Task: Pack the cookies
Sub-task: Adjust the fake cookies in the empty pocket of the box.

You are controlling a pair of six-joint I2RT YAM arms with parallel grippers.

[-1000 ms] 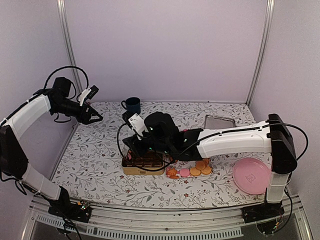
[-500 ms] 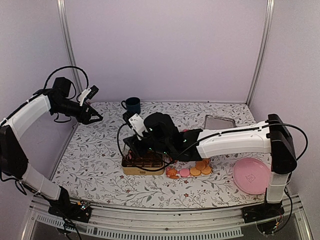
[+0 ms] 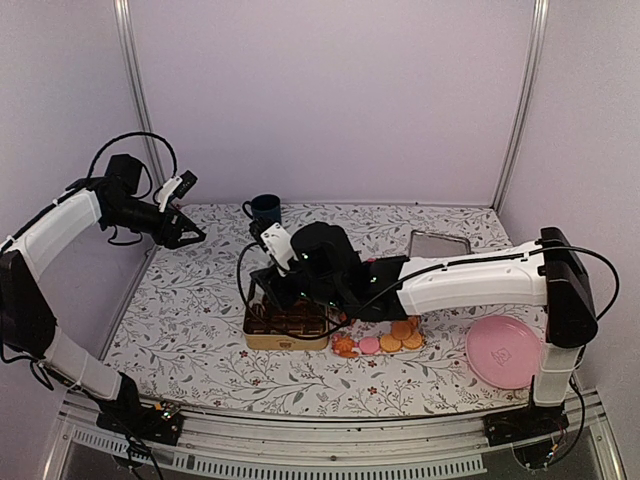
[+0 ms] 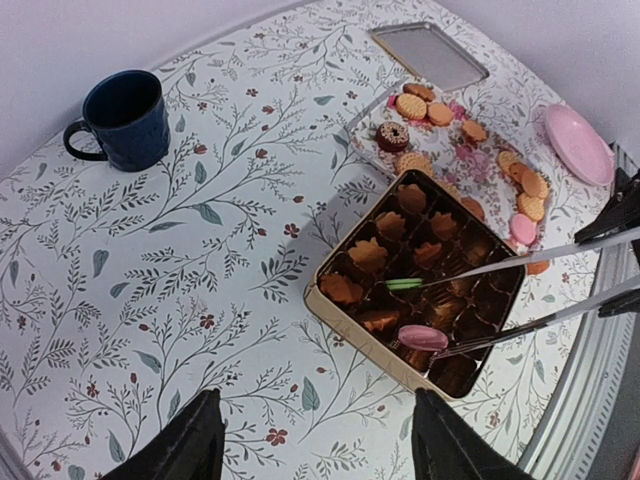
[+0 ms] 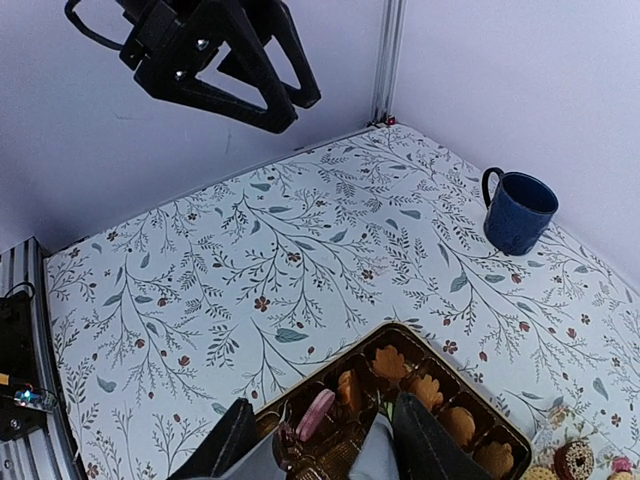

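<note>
An open gold box (image 3: pixel 285 343) with brown compartments sits mid-table and holds several golden cookies (image 4: pixel 367 256). My right gripper (image 3: pixel 275 305) hangs over the box holding thin silver tongs, their arms apart. A green cookie (image 4: pixel 404 284) lies at one tong tip and a pink cookie (image 4: pixel 422 337) at the other. The pink cookie (image 5: pixel 320 412) stands on edge in a compartment. Loose cookies (image 3: pixel 385 342) lie right of the box, golden-orange, pink and one dark brown (image 4: pixel 391 136). My left gripper (image 3: pixel 188 233) is open, empty and raised at the far left.
A dark blue mug (image 3: pixel 265 210) stands behind the box. A metal lid (image 3: pixel 438 243) lies at the back right. A large pink plate (image 3: pixel 503 352) sits at the front right. The floral tablecloth (image 4: pixel 150 300) covers the table left of the box.
My right wrist has shifted slightly sideways over the box. The left arm has not moved.
</note>
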